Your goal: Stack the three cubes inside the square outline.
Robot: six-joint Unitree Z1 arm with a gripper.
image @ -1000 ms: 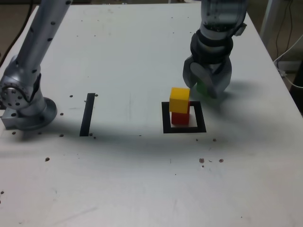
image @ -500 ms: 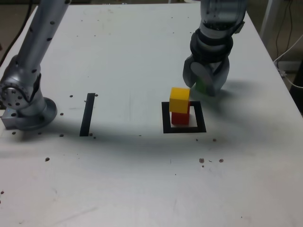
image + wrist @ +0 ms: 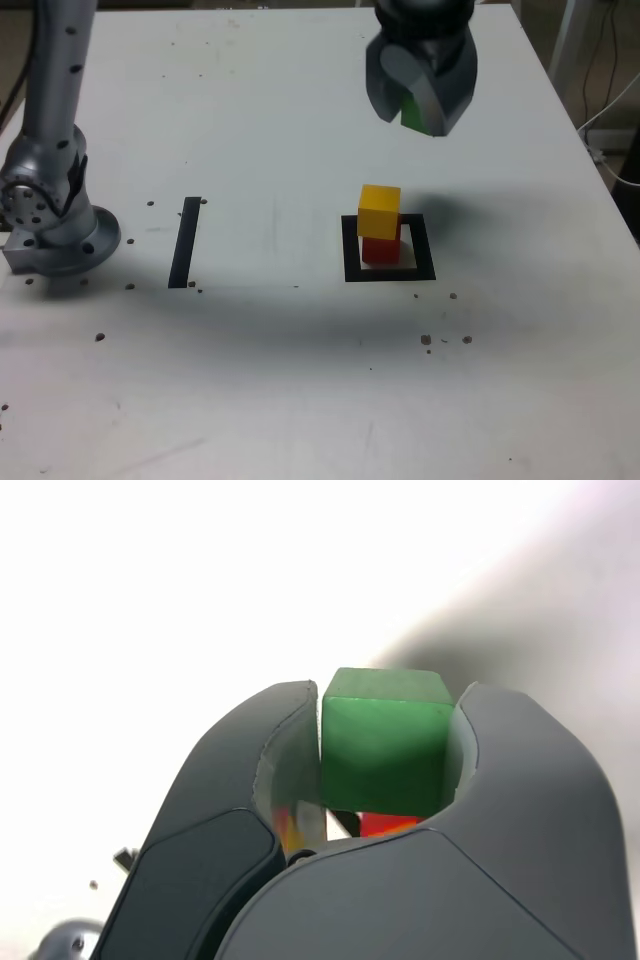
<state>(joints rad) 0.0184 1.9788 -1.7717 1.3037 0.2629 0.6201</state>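
Gripping the green cube snugly between its two jaws, the gripper hangs high above the table, beyond and clear of the square outline. Inside that outline the yellow cube sits on the red cube, slightly askew, so the two-block tower looks ready for its cap. The height likely gives clearance over the stack. The black strip lies well off to the exterior view's left of the outline. No writing or labels can be read anywhere.
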